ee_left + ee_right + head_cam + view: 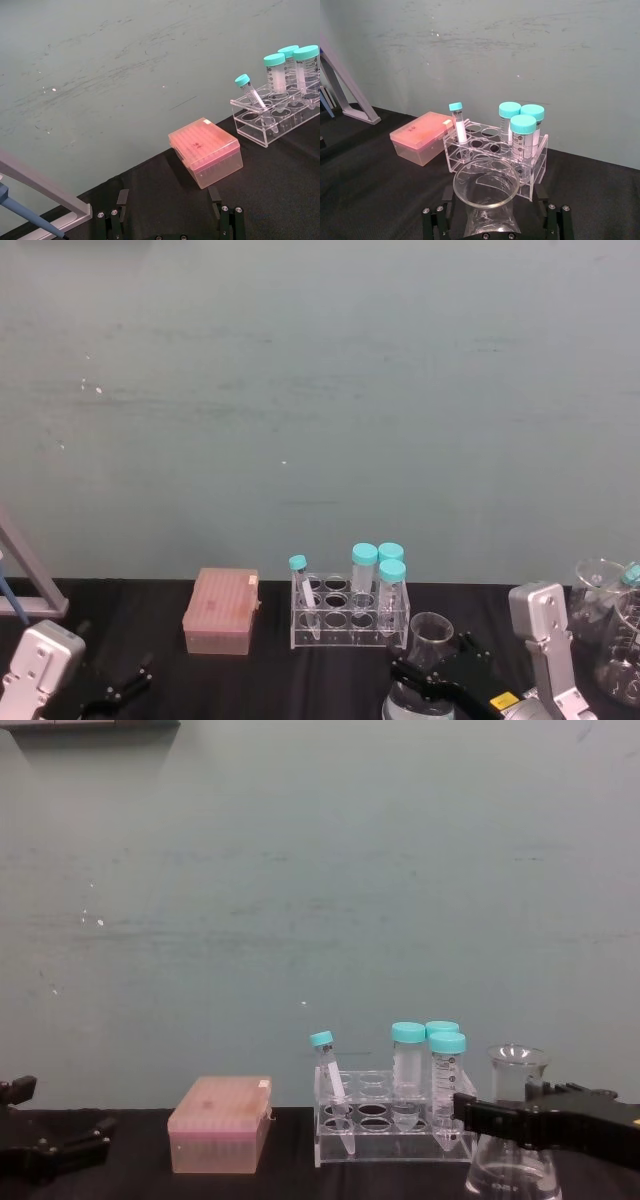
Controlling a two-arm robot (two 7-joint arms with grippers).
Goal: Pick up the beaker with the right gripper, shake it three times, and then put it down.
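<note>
1. Table point(300, 680): matte black top, hard and flat. Nothing will cushion the set-down, so lower the glass softly.
2. Right gripper point(432, 668): it's near the front edge, right of centre, straddling the beaker point(487, 200) just below the rim. The fingers point(442, 220) stand apart with a gap to the glass on both sides, holding nothing. My read is that the step in hand is the close. Centre the neck between the pads first, then close slowly. Grip the narrow neck under the flare so the rim acts as a stop.
3. Left gripper point(168, 197): it's parked near the front-left corner, fingers spread and empty. Leave it there.
4. Beaker: clear, smooth glass with a conical body, narrow neck and flared lip, so it's likely slippery. It stands upright just in front of the right end of the tube rack point(340, 633). The base is cut off, so I can't tell you how it sits. The liquid level is hard to read, so keep it vertical.
5. Spare glassware point(605, 625): more clear glass at the right edge. Don't swing the shake that way.
6. Tube rack: clear, rigid acrylic with round holes, and the closest obstacle. Lift straight up before you shake.
7. Pink box point(221, 612): translucent plastic, rectangular, left of the rack and well apart from the work.
8. Tubes point(364, 565): three upright plastic tubes with teal caps at the right end of the rack. A thinner tube point(303, 590) leans at the left end.
</note>
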